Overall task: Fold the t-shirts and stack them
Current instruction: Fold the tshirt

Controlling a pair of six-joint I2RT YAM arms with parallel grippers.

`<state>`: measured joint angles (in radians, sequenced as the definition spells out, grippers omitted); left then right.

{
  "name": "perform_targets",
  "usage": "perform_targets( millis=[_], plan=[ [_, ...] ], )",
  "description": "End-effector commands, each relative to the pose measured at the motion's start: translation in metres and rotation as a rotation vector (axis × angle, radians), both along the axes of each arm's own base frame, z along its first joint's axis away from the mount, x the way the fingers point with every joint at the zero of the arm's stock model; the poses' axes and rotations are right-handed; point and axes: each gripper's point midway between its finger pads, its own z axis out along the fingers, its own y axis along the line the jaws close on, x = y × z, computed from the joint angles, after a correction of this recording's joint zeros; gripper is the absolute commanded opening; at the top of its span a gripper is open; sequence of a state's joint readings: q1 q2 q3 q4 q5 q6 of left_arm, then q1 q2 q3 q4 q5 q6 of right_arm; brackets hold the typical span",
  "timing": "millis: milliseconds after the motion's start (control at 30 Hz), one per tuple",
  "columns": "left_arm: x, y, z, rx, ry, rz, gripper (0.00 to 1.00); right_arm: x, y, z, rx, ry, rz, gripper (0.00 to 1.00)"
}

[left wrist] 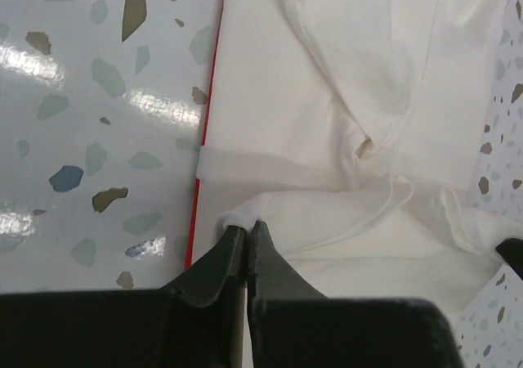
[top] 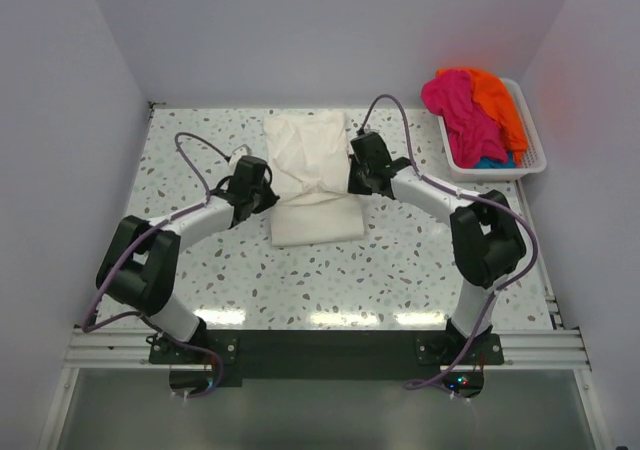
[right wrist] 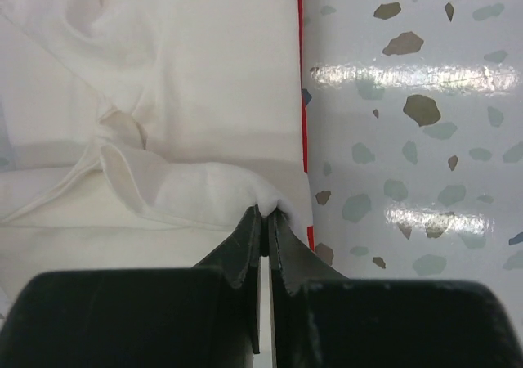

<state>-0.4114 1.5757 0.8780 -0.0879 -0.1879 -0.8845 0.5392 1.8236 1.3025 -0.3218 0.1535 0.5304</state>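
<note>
While only thin hem folds are pinched, risk: cloth may slip from one side, skewing the fold.
Left gripper (left wrist: 247, 227): jaws closed on the left edge of the cream t-shirt (top: 310, 160).
Right gripper (right wrist: 264, 213): jaws closed on its right edge.
Cream t-shirt: mid-tabletop (top: 400, 260), between both grippers, partly folded.
Other t-shirts (top: 470, 115): heaped in basket (top: 490, 173).

Bright, even light from overhead. White glare streaks on the glossy counter (top: 330, 317), soft faint shadows, cream-white t-shirt (left wrist: 343, 74) washed nearly featureless in wrist views.
</note>
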Motion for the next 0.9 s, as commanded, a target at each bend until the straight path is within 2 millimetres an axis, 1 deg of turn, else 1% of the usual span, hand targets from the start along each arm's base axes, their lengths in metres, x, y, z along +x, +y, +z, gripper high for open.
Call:
perform_targets(
  millis=[0, 67, 100, 133, 167, 200, 233, 267, 300, 333, 367, 400, 433, 467, 500, 533, 567, 600, 633, 667, 700, 733, 767, 800, 833, 867],
  plan=[
    [0.04, -0.016, 0.042, -0.052, -0.156, -0.054, 0.0, 0.024, 0.005, 0.018, 0.032, -0.062, 0.011, 0.0],
    [0.047, -0.017, 0.037, -0.048, -0.148, -0.062, 0.0, 0.029, 0.007, 0.02, 0.036, -0.064, 0.017, 0.0],
    [0.053, -0.019, 0.042, -0.051, -0.155, -0.064, 0.0, 0.031, 0.007, 0.014, 0.039, -0.048, 0.018, 0.0],
    [0.056, -0.021, 0.033, -0.052, -0.132, -0.073, 0.0, 0.032, 0.008, 0.013, 0.04, -0.042, 0.02, 0.0],
    [0.062, -0.02, 0.037, -0.059, -0.136, -0.065, 0.0, 0.035, 0.009, 0.015, 0.046, -0.046, 0.021, 0.0],
    [0.064, -0.02, 0.035, -0.057, -0.125, -0.065, 0.0, 0.037, 0.008, 0.011, 0.045, -0.038, 0.02, 0.0],
    [0.065, -0.02, 0.03, -0.058, -0.114, -0.059, 0.02, 0.041, 0.009, 0.015, 0.054, -0.047, 0.02, 0.02],
    [0.068, -0.019, 0.031, -0.062, -0.117, -0.05, 0.06, 0.044, 0.009, 0.014, 0.052, -0.047, 0.024, 0.09],
    [0.068, -0.018, 0.029, -0.064, -0.112, -0.045, 0.09, 0.048, 0.004, 0.009, 0.044, -0.035, 0.018, 0.17],
    [0.068, -0.017, 0.028, -0.068, -0.107, -0.044, 0.14, 0.051, 0.005, 0.009, 0.05, -0.032, 0.023, 0.26],
    [0.071, -0.013, 0.029, -0.066, -0.116, -0.039, 0.27, 0.058, 0.006, 0.016, 0.058, -0.042, 0.028, 0.4],
    [0.078, -0.004, 0.034, -0.054, -0.129, -0.018, 0.44, 0.063, 0.004, 0.019, 0.062, -0.042, 0.026, 0.49],
    [0.077, -0.004, 0.034, -0.055, -0.127, -0.019, 0.44, 0.063, 0.001, 0.017, 0.058, -0.034, 0.021, 0.49],
    [0.08, 0.005, 0.038, -0.052, -0.135, -0.002, 0.51, 0.065, 0.0, 0.024, 0.054, -0.044, 0.023, 0.56],
    [0.076, 0.012, 0.034, -0.04, -0.11, 0.012, 0.57, 0.066, -0.004, 0.028, 0.049, -0.053, 0.017, 0.59],
    [0.075, 0.018, 0.044, -0.042, -0.13, 0.024, 0.62, 0.065, -0.006, 0.031, 0.044, -0.06, 0.014, 0.6],
    [0.071, 0.024, 0.044, -0.031, -0.129, 0.035, 0.7, 0.061, -0.011, 0.038, 0.036, -0.073, 0.007, 0.61],
    [0.067, 0.027, 0.045, -0.022, -0.127, 0.044, 0.71, 0.058, -0.012, 0.04, 0.034, -0.078, 0.006, 0.61],
    [0.064, 0.028, 0.052, -0.026, -0.141, 0.043, 0.72, 0.055, -0.015, 0.042, 0.032, -0.084, 0.002, 0.61],
    [0.056, 0.025, 0.046, -0.029, -0.125, 0.035, 0.68, 0.045, -0.016, 0.041, 0.036, -0.073, 0.011, 0.6],
    [0.052, 0.02, 0.05, -0.036, -0.138, 0.023, 0.65, 0.04, -0.01, 0.041, 0.053, -0.079, 0.029, 0.59],
    [0.044, 0.007, 0.048, -0.036, -0.136, -0.009, 0.58, 0.031, -0.009, 0.031, 0.047, -0.059, 0.035, 0.58],
    [0.037, 0.002, 0.041, -0.03, -0.121, -0.022, 0.53, 0.026, -0.005, 0.03, 0.049, -0.058, 0.046, 0.56],
    [0.031, -0.004, 0.038, -0.025, -0.114, -0.035, 0.48, 0.019, 0.003, 0.028, 0.043, -0.06, 0.067, 0.52],
    [0.027, -0.011, 0.036, -0.021, -0.115, -0.051, 0.38, 0.014, 0.006, 0.026, 0.041, -0.058, 0.077, 0.44],
    [0.017, -0.024, 0.031, -0.018, -0.106, -0.082, 0.33, 0.01, 0.008, 0.019, 0.043, -0.052, 0.082, 0.38]
  ],
)
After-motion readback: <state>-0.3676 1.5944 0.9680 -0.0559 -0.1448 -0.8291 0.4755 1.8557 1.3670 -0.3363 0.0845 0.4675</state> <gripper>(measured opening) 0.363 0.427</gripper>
